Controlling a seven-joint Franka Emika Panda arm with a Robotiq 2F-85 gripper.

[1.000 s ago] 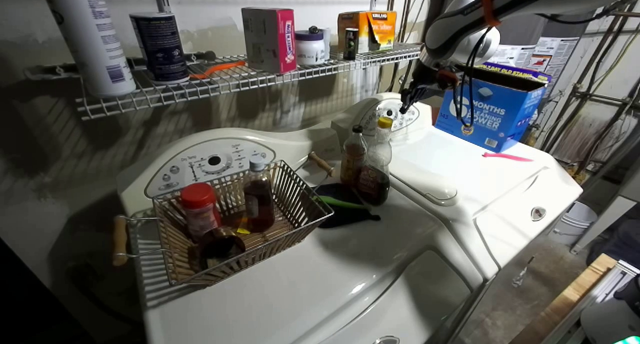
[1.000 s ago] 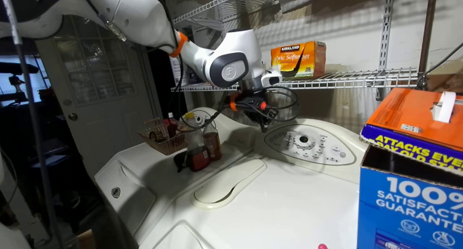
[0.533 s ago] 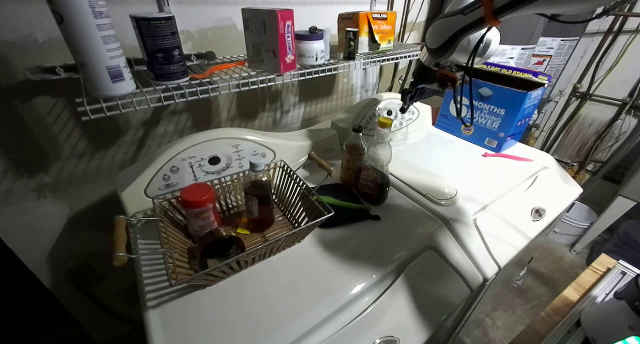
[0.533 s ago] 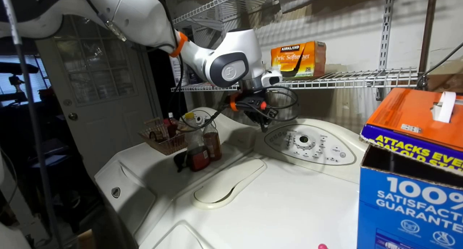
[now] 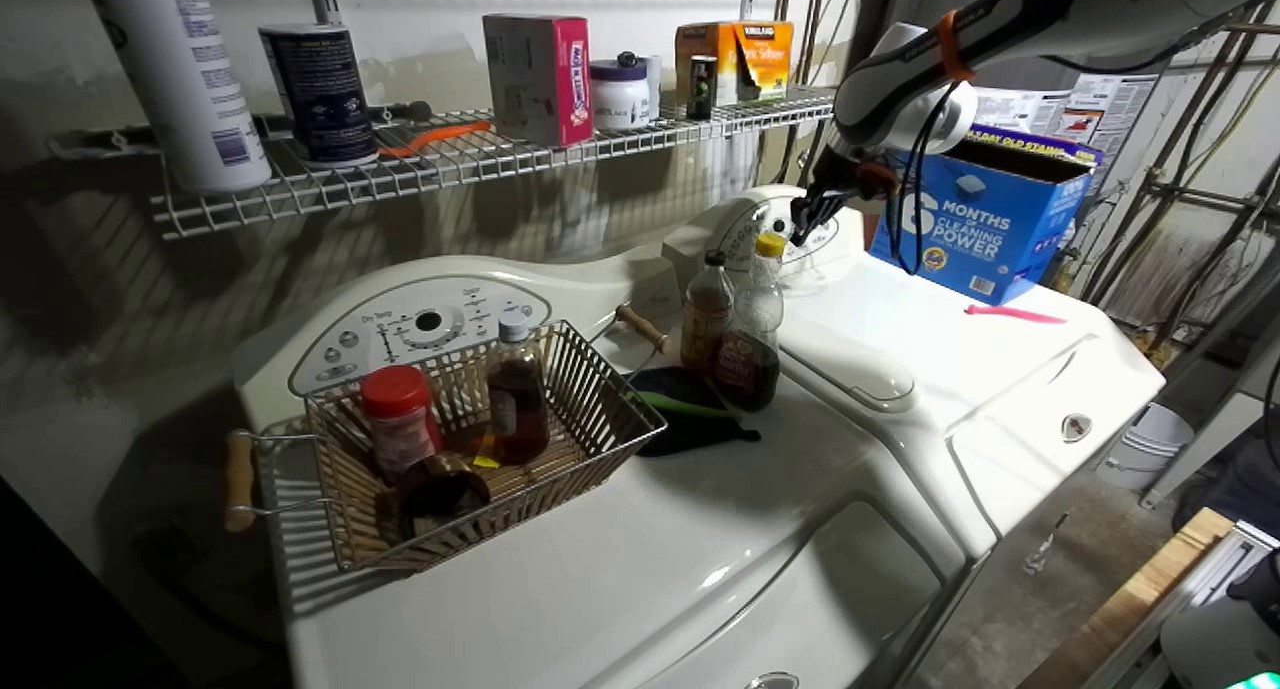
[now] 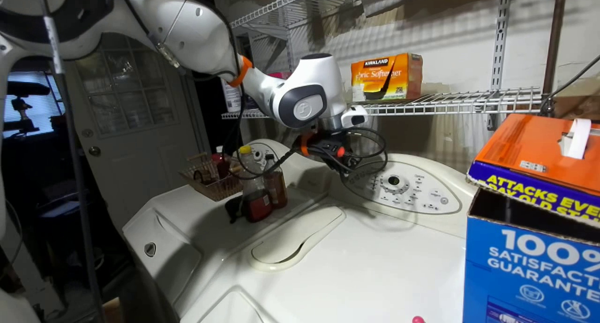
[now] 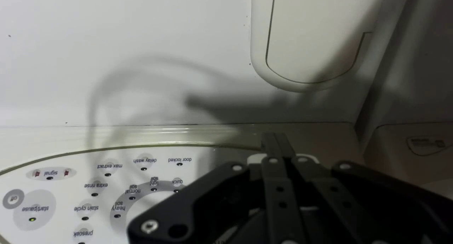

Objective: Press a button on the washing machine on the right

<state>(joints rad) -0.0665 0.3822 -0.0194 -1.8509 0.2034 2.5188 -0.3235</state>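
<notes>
**Lining up a press: what could bite me here**

Over on the left in an exterior view, the brown wire basket with wooden handles [image 5: 592, 399] sits on the white machine marked "Dry Temp" [image 5: 620, 559], well apart from me. Next, the clear bottle with a dark cap [image 5: 706, 314] and the clear bottle with a yellow cap [image 5: 750, 364].

Then my black two-finger claw [image 7: 277, 139]: fingers pressed together, nothing between them that I can see. The thick black cable [image 6: 284, 160] looped beside it crosses those bottles in an exterior view; true gap unknown, but a snag could tip one.

The claw's at the target, the white front-loading washing machine with a smooth flat top [image 5: 900, 314], right-hand one in both exterior views. Can't tell whether the tips touch its white oval control panel [image 6: 412, 191], and the claw hides what's beneath it in the wrist view. So a wrong press is my main worry, from poking blind. If it's the pale grey "start/pause" button [image 7: 34, 211], that's well off to one side, with the grey "off" button [image 7: 13, 199] right against it, easy to fat-finger.

Last, the tall blue cardboard box [image 5: 985, 234]: sweep too far and I'd shove it.
</notes>
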